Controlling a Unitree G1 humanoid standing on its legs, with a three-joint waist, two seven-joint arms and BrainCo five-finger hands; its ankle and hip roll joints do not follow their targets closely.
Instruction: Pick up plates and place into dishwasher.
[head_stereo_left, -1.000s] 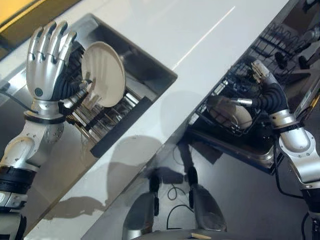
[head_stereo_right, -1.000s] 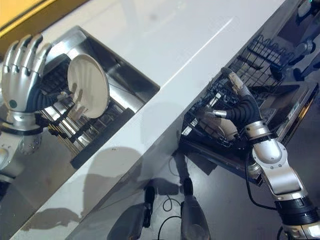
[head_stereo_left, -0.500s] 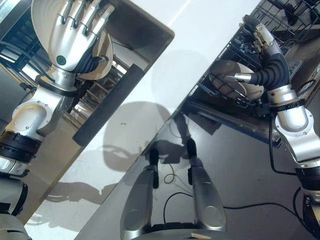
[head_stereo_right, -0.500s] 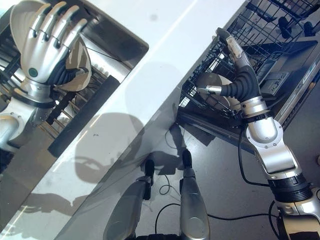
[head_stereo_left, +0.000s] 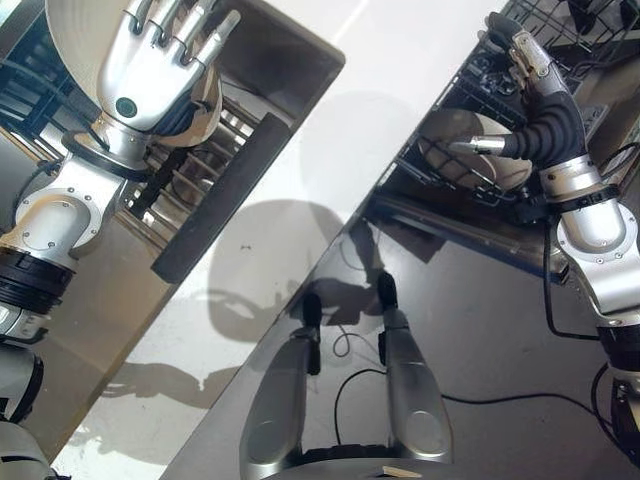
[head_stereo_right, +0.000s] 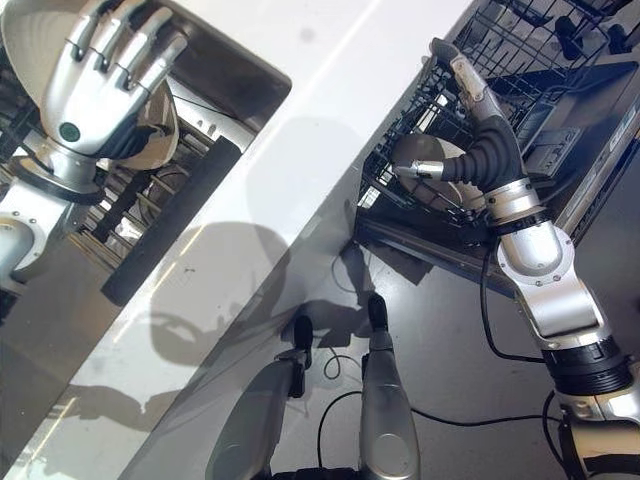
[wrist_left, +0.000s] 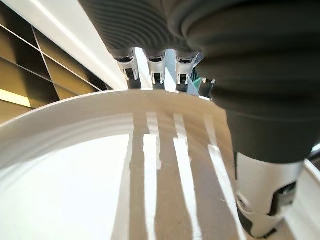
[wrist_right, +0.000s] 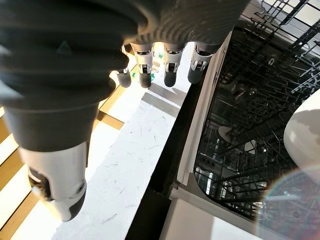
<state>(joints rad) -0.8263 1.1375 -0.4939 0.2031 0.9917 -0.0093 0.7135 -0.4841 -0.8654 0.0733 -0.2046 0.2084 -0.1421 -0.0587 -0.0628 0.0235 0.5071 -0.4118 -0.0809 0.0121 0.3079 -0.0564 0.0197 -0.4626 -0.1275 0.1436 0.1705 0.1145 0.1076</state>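
Plate (head_stereo_left: 80, 30) seen far left over sink rack (head_stereo_left: 185, 170), not yet held by open left hand (head_stereo_left: 150, 70); rim crossed by fingers (wrist_left: 150, 67) in wrist view, fingers nearly straight, only loosely bent, thumb at plate edge. Plate face tilted, edge-up.

Dishwasher basket (head_stereo_right: 440, 130) lies well apart, far right across table (head_stereo_left: 330, 130). Second plate (head_stereo_left: 470, 150) already in basket, beside right hand (head_stereo_left: 530, 110), fingers (wrist_right: 167, 65) straight, nothing gripped.

Judged: long rightward carry needed, L hand only.
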